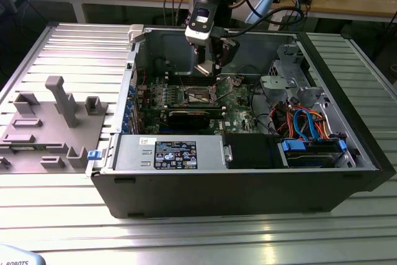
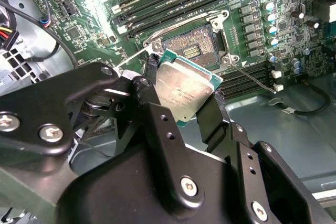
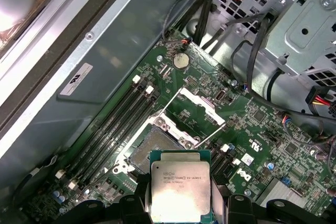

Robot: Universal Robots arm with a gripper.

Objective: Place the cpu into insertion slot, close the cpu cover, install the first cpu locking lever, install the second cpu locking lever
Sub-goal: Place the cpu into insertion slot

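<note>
cpu: silvery top, green edge, clamped in claw
insertion slot: bare, cpu cover open
exterior view: computer case on counter

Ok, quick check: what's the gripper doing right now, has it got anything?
Gripper: closed on the cpu, holding it by its edges just short of the insertion slot, not yet seated.

Print on the cpu top, dark label on grey box, cpu wording partly readable
</note>
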